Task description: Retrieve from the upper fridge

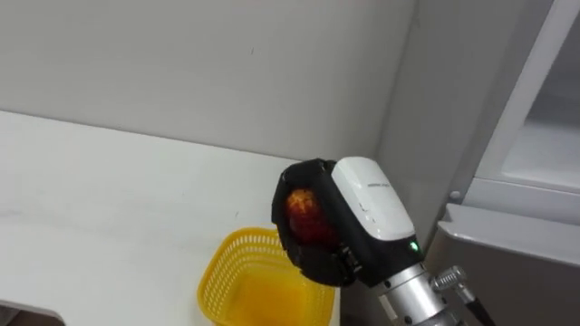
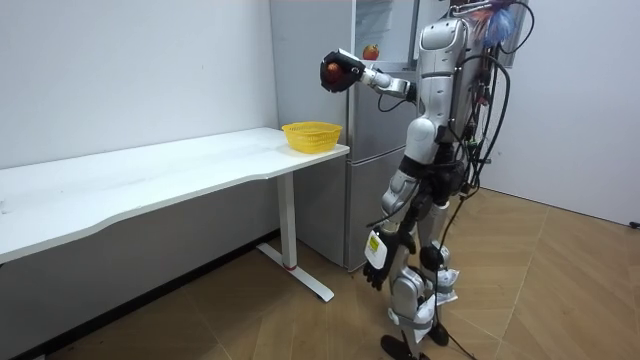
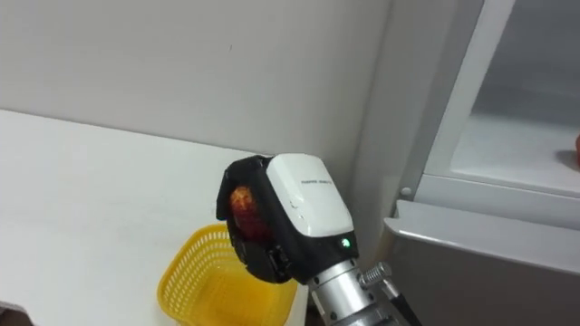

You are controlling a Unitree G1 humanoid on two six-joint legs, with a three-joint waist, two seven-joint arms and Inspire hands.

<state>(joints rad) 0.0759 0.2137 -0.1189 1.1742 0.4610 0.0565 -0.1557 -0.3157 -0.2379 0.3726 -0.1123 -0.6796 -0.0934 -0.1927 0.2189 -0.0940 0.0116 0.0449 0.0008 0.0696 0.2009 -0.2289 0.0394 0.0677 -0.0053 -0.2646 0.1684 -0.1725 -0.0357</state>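
The right hand [image 1: 361, 206] has a smooth white plastic back and matt black fingers [image 1: 292, 237] curled round a glossy red-orange fruit [image 1: 304, 212]. Below it, the yellow lattice plastic basket [image 1: 234, 273] shines faintly on a matt, smooth white tabletop [image 1: 109, 199]. Beside it, the grey fridge [image 1: 517, 264] looks like satin-smooth metal.

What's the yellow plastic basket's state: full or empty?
Yellow basket empty where visible, floor bare; right hand holds round red fruit above.

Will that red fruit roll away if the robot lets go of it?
It probably would roll, since the red fruit looks round and smooth. It seems small and light, as the right hand wraps round it alone. The yellow basket sits roughly below, so its walls would likely catch it.
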